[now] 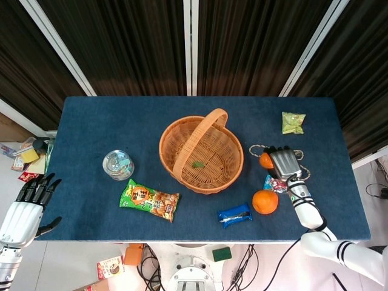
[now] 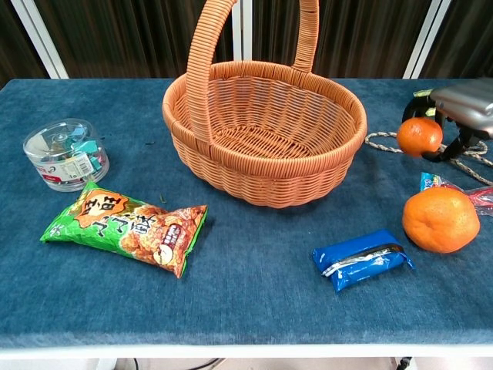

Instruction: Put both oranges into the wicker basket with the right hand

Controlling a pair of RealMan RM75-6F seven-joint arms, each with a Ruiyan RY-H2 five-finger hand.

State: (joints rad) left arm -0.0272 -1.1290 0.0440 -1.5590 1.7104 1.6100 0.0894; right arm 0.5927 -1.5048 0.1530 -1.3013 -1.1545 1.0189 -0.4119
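Orange and round, the small orange [image 2: 419,136] sits inside the curled fingers [image 2: 437,151] of the right hand [image 1: 284,162], which holds it. In the chest view it looks a little off the table [image 1: 91,121], but I cannot tell for sure. A loop of rope [image 2: 385,143] lies on the blue cloth just under the fingers.

The big orange [image 2: 440,220] sits on the table below the fingers, nearer the front edge, not touching them. A small shiny wrapper [image 1: 274,183] lies between it and the hand.

The wicker basket [image 1: 200,154] stands to the side of the fingers, toward the middle of the table. Its tall handle [image 2: 206,62] arches over it.

A blue snack bar [image 2: 360,258] lies in front of the basket, near the big orange. A green packet [image 1: 293,122] lies beyond the fingers, near the back edge.

Far away on the other side are a green snack bag [image 2: 127,227] and a clear tub [image 2: 65,153].

The left hand [image 1: 27,206] hangs off the table edge with fingers spread, holding nothing.
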